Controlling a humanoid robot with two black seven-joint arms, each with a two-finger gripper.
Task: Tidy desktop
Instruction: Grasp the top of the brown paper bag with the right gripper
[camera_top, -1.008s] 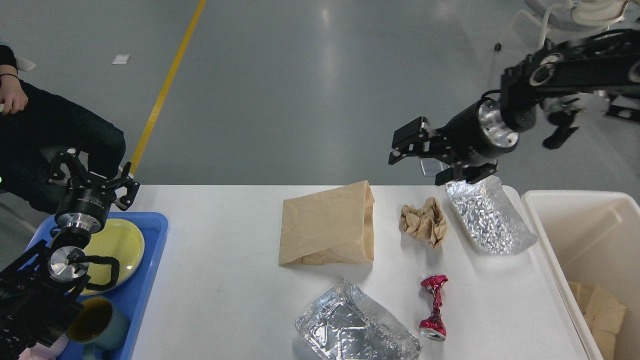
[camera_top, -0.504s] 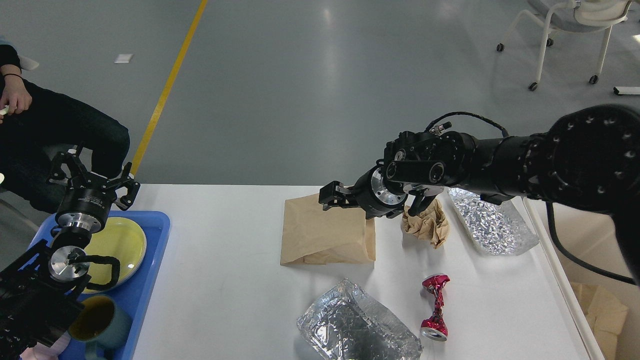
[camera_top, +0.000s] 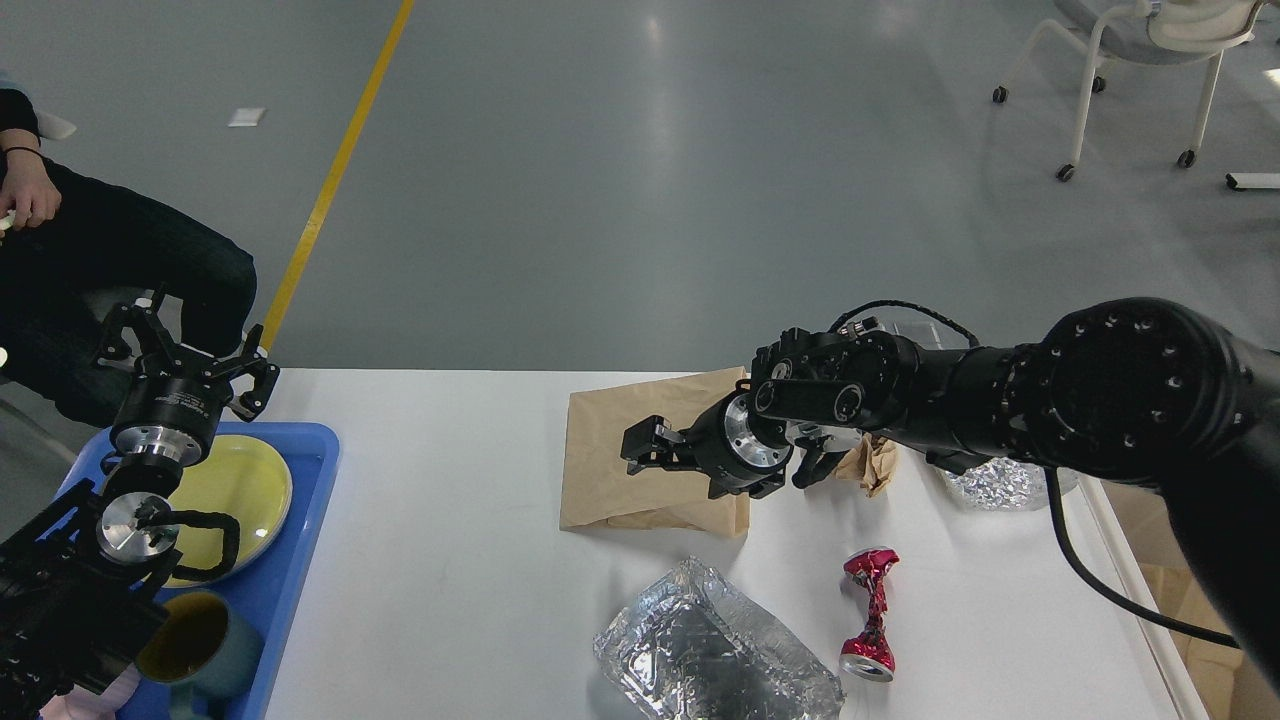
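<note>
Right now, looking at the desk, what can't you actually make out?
Head view:
- Crumpled brown paper: mostly hidden behind the right arm.
- Far silver foil bag: mostly covered by the same arm.
- Mug: partly hidden by the left arm.
- Right gripper: dark, open or shut unclear.

White desktop (camera_top: 450, 560), tan paper bag (camera_top: 610, 480), crinkled silver foil pouch (camera_top: 715, 655), shiny red can (camera_top: 868, 610).

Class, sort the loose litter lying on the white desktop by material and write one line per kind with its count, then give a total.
Brown paper: 2, a flat paper bag and a crumpled paper wad
Silver foil: 2, a near foil wrapper and a far foil wrapper
Metal: 1, a crushed red can
Total: 5
</note>
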